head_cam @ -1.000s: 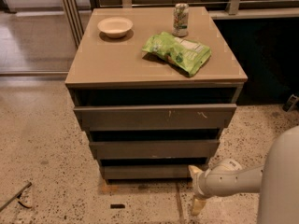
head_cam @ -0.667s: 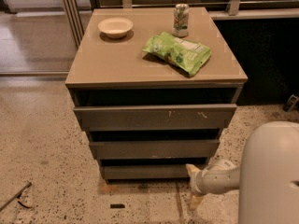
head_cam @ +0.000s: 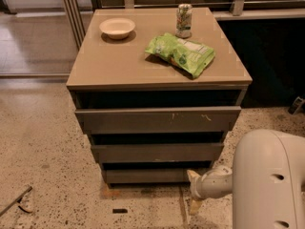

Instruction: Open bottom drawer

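Currently approach step: gripper [head_cam: 192,191] sits low by the floor, just off the right end of the bottom drawer [head_cam: 147,176], jaws apart, holding nothing. Drawer front looks shut, lowest of three under the tabletop [head_cam: 119,66] (bowl [head_cam: 117,27], can [head_cam: 184,20] and green bag [head_cam: 181,54] up there, irrelevant). No handle, so the next move likely needs one jaw hooked over the front's top edge in the dark gap, then a straight pull outward.

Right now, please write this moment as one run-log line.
gripper: open, low, in front of right end of bottom drawer | contact: cannot tell | bottom drawer: not yet pulled out
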`<state>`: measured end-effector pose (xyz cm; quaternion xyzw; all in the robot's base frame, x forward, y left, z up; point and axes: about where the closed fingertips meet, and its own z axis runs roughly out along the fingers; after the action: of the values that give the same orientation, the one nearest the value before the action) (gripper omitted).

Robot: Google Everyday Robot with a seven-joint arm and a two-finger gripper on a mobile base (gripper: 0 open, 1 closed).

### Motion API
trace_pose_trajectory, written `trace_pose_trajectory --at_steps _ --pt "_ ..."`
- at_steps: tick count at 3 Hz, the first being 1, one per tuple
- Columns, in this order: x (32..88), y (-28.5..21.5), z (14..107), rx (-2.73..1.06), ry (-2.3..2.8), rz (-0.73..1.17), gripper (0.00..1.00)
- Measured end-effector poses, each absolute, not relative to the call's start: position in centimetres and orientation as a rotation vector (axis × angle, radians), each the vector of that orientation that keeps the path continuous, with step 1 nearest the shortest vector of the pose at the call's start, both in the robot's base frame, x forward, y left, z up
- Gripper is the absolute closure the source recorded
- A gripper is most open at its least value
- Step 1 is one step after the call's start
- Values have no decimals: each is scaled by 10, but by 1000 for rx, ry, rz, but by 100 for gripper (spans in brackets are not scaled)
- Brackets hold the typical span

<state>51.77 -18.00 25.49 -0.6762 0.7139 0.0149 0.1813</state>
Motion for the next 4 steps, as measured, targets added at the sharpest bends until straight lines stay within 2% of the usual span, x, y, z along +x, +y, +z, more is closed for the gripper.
trace_pose_trajectory --at_steps 4 --pt "532 -173 209 -1737 1990 93 0"
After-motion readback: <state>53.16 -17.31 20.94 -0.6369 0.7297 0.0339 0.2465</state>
